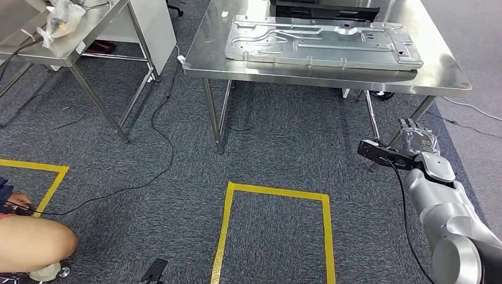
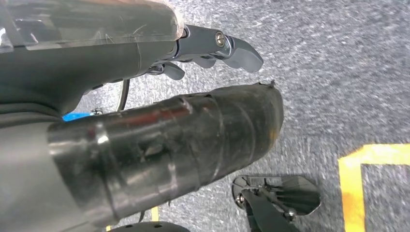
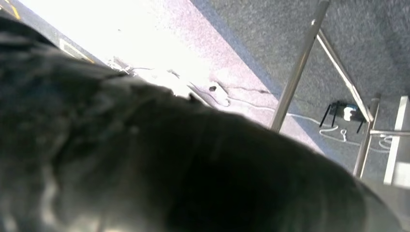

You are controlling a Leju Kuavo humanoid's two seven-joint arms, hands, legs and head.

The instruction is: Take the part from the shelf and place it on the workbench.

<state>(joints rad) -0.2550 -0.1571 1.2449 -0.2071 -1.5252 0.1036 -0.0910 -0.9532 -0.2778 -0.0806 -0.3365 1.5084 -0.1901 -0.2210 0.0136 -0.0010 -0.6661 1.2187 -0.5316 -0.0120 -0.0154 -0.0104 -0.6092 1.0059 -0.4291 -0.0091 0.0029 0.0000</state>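
Observation:
A large stamped silver metal part (image 1: 322, 42) lies flat on the steel workbench (image 1: 445, 81) at the top centre of the head view. My right hand (image 1: 415, 142) hangs low beside the workbench's right front leg, below the tabletop, fingers stretched forward and holding nothing. In the right wrist view my right hand (image 3: 159, 169) is a dark blur. In the left wrist view my left hand (image 2: 193, 121) hangs over grey carpet, its thick thumb and dark fingers (image 2: 227, 48) apart with nothing between them.
A second steel table (image 1: 89, 35) with a plastic bag (image 1: 62, 15) stands at the far left. A black cable (image 1: 160, 127) runs across the carpet. Yellow tape (image 1: 275, 192) marks a square on the floor. A person's knee (image 1: 29, 242) is at the lower left.

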